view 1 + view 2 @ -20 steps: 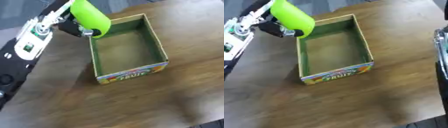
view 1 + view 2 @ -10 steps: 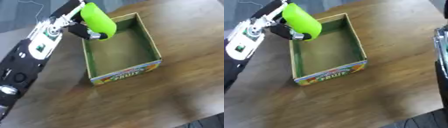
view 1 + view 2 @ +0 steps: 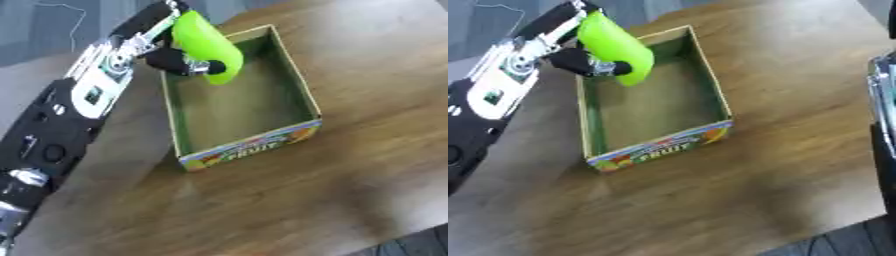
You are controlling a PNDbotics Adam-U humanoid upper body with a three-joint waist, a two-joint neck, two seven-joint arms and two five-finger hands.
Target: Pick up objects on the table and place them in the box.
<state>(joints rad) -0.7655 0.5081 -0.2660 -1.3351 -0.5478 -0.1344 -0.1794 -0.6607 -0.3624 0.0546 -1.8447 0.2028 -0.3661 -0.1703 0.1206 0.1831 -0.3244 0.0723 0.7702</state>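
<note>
At upper left, the left hand (image 3: 175,59) clamps a green object (image 3: 206,46) over the box's (image 3: 249,148) far-left rim, interior bare.

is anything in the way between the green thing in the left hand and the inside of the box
Nothing visible. The left hand holds the green object over the box's far left corner, already past the rim, and the box floor below shows bare.

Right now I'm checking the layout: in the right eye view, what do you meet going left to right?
Left arm → left hand → bright green object it holds over the box's far-left corner → box → bare table → dark object at right edge.
</note>
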